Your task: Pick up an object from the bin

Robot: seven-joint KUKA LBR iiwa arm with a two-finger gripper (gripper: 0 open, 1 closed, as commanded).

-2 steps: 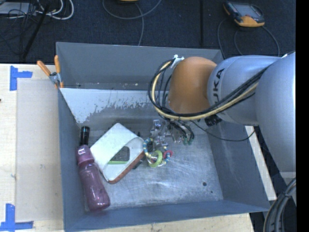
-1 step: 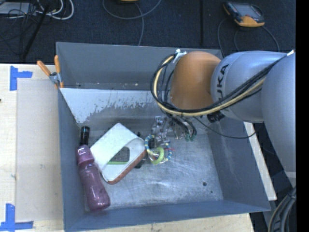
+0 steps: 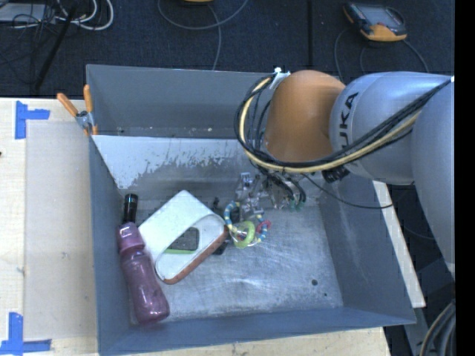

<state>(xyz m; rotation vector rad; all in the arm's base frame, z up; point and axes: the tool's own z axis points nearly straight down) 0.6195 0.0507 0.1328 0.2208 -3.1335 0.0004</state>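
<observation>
Items in grey bin (image 3: 185, 102): we list a small yellow-green trinket (image 3: 246, 233) mid-floor, just nearside of the end effector (image 3: 249, 201) (open or closed, we cannot tell), with white brown-rimmed case (image 3: 174, 217) and purple bottle (image 3: 141, 280) leftward.

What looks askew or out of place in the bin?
Nothing looks spilled or broken. The purple plastic bottle lies on its side by the left wall; the white case with a brown rim lies skewed against it.

We see bare bin floor (image 3: 297, 273) near and right. The purple bottle (image 3: 141, 284) and white case (image 3: 178, 225) crowd the left.
</observation>
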